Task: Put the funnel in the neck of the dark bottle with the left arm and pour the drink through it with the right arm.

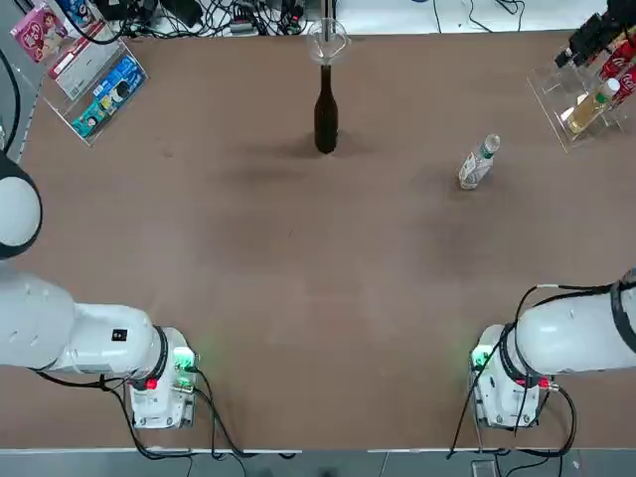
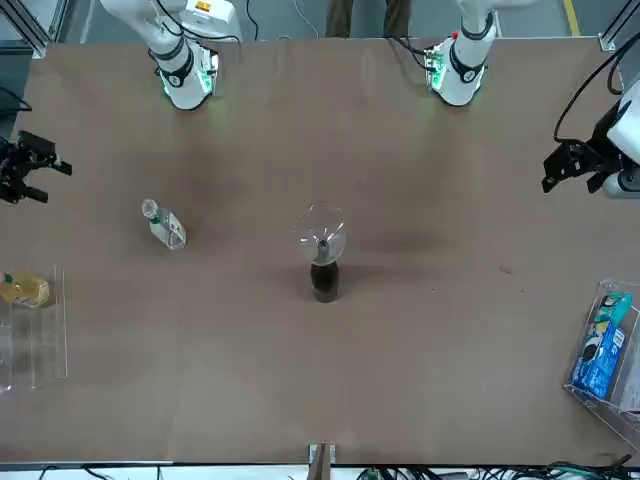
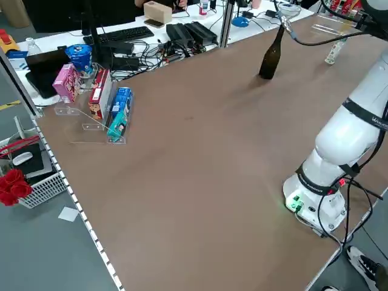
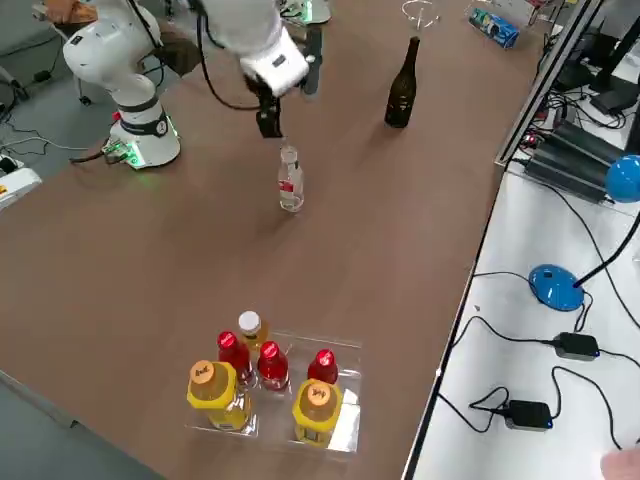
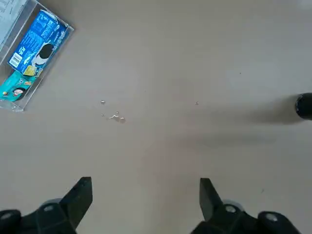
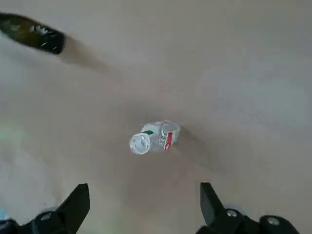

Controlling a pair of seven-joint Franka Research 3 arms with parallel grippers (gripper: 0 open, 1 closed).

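The dark bottle [image 1: 325, 119] stands upright at the far middle of the table. The clear funnel [image 1: 327, 42] sits in its neck, also seen as the funnel [image 2: 322, 236] over the dark bottle [image 2: 324, 281]. To the right stands the drink [image 1: 478, 162], a small clear bottle. My right gripper [image 6: 144, 204] hangs open high above the drink [image 6: 153, 138], with nothing between its fingers. My left gripper [image 5: 145, 200] is open over bare table at the left side, away from the dark bottle [image 5: 304, 105]. It shows at the table's edge as the left gripper [image 2: 565, 165].
A clear rack [image 1: 581, 104] with red cola bottles and a bottle of yellow liquid stands at the far right corner. A clear tray of snack boxes [image 1: 99, 84] sits at the far left corner. Cables and desks lie beyond the far edge.
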